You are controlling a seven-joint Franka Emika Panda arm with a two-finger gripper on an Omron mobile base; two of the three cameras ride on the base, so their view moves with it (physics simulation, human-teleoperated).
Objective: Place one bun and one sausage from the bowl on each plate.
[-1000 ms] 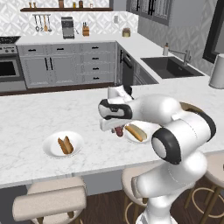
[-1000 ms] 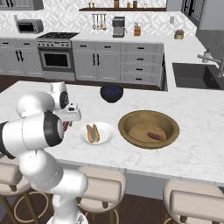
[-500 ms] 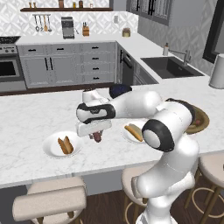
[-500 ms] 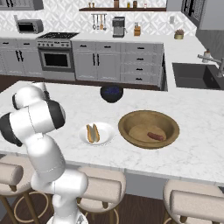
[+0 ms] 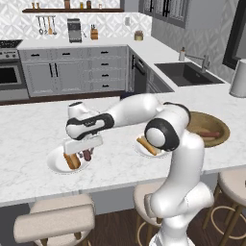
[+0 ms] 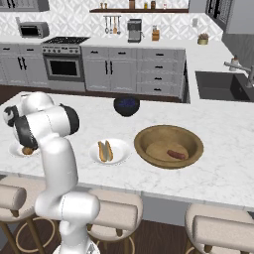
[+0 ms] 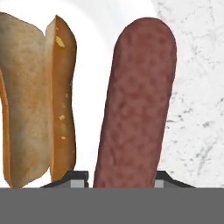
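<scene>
1. Here, the gripper [image 5: 86, 154] hangs low over the left plate [image 5: 55, 163], its fingertips pinching a sausage [image 7: 135, 105] that reaches down toward the plate's white surface.
2. That plate already carries a bun [image 5: 71, 161], lying just beside the held sausage; whether the sausage touches the plate cannot be told.
3. The second plate [image 6: 117, 154] holds a bun.
4. The wooden bowl [image 6: 190, 143], to the right of it, contains one remaining sausage [image 6: 175, 155].
5. A dark blue bowl [image 6: 126, 105] sits farther back on the counter [image 6: 223, 168].
</scene>
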